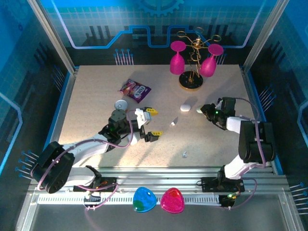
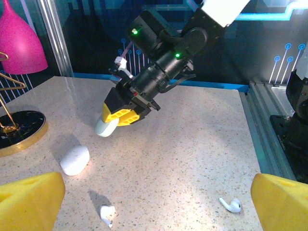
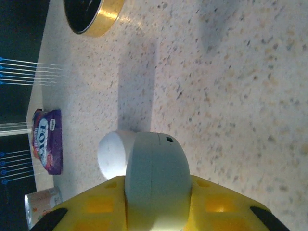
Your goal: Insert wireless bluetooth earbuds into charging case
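The left fingers [image 2: 31, 197] stand wide apart with nothing between them. On the counter [image 2: 192, 159] just ahead of them lie one earbud [image 2: 107, 214] near one finger and a second earbud [image 2: 231, 205] near the other, well apart from each other. The right fingers [image 3: 96, 207] are clamped on a mint case [image 3: 156, 178] tipped down so its far end seems to touch the counter, though I cannot be sure, and a white case [image 3: 113, 154] lies near, beyond their tips.
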